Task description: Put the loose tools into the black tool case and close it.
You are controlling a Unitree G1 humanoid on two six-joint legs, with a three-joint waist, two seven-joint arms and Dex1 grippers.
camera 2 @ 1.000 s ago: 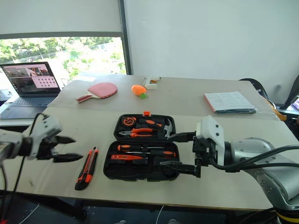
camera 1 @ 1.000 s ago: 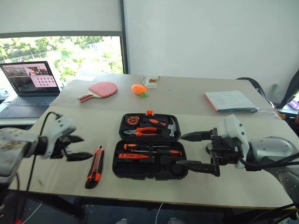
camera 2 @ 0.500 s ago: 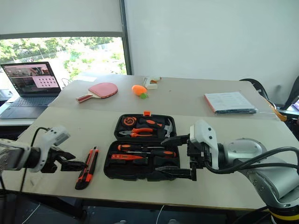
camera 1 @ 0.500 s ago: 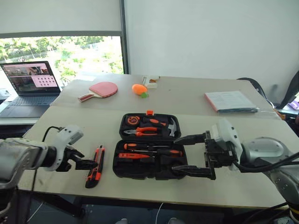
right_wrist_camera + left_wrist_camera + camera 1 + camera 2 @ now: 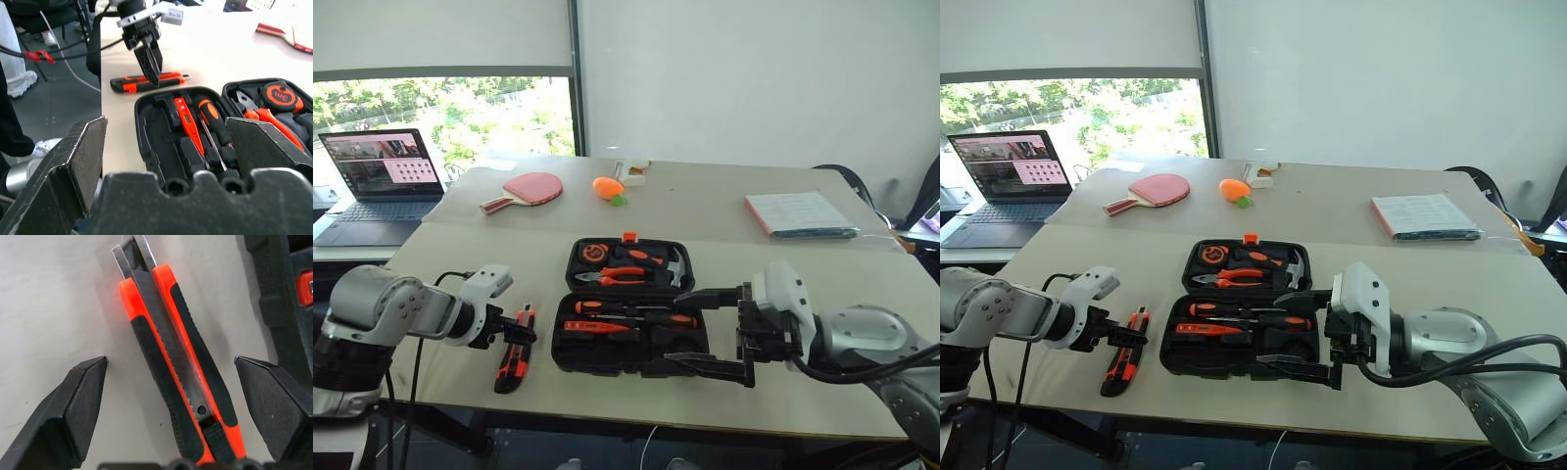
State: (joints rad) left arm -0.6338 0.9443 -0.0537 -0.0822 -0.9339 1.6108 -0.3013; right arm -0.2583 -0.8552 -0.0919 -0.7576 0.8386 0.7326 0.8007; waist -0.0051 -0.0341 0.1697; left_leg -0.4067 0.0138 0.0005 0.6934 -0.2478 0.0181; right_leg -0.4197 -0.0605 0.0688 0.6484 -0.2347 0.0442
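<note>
We hold our left claw (image 5: 171, 396) spread wide astride the utility knife (image 5: 171, 367), which lies on the worktop (image 5: 44, 298) between its fingers, long axis running straight ahead, beside the open tool case (image 5: 631, 318).

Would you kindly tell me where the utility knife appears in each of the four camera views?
Left eye view: utility knife on the table, left of the black tool case.
Right eye view: lower left, beside the case.
Left wrist view: centre, between the open left pincer fingers.
Right wrist view: upper middle, beyond the case.
Shared landmark: the case.
</note>
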